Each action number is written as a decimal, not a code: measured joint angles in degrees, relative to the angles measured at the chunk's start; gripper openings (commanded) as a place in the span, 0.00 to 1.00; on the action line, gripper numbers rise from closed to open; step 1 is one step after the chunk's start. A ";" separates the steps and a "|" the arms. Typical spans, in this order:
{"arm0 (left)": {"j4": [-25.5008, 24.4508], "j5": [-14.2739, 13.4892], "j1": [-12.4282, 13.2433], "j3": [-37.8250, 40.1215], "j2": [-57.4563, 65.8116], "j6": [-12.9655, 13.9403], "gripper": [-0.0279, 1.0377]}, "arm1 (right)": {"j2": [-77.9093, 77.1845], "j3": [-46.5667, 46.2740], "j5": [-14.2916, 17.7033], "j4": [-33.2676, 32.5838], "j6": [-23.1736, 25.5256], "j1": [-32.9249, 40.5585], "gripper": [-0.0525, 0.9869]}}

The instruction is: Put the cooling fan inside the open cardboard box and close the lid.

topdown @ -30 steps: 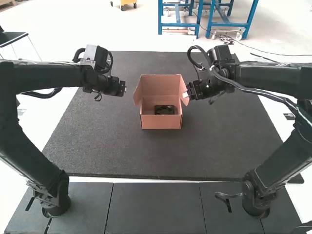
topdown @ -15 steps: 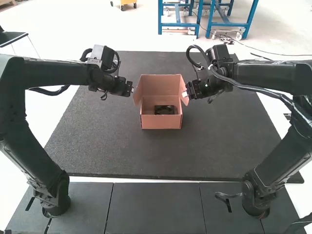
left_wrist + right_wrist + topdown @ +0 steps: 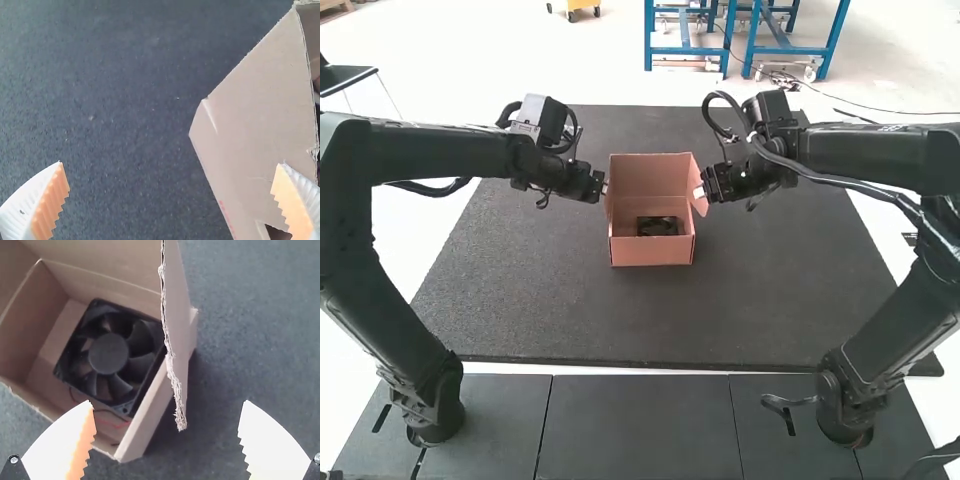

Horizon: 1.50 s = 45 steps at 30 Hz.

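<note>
The open cardboard box (image 3: 651, 243) stands in the middle of the black mat (image 3: 520, 290). The black cooling fan (image 3: 657, 226) lies flat on its bottom, and in the right wrist view the fan (image 3: 112, 367) shows its blades. The lid (image 3: 650, 172) stands upright at the back. My left gripper (image 3: 599, 187) is open at the box's left side flap (image 3: 260, 125), which lies by its right finger. My right gripper (image 3: 705, 193) is open, and its fingers (image 3: 270, 445) straddle the right side flap (image 3: 175, 340).
White floor borders the mat on every side. Dark base plates (image 3: 640, 425) lie along the near edge where both arms are mounted. Open mat lies in front of the box.
My left gripper has moved right up to the box, and the left side flap now stands more upright. The right gripper has hardly shifted.
</note>
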 measured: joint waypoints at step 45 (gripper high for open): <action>-0.28 0.85 -0.02 0.39 0.00 0.00 0.93 | 3.13 1.99 -0.96 1.88 0.24 -0.02 0.15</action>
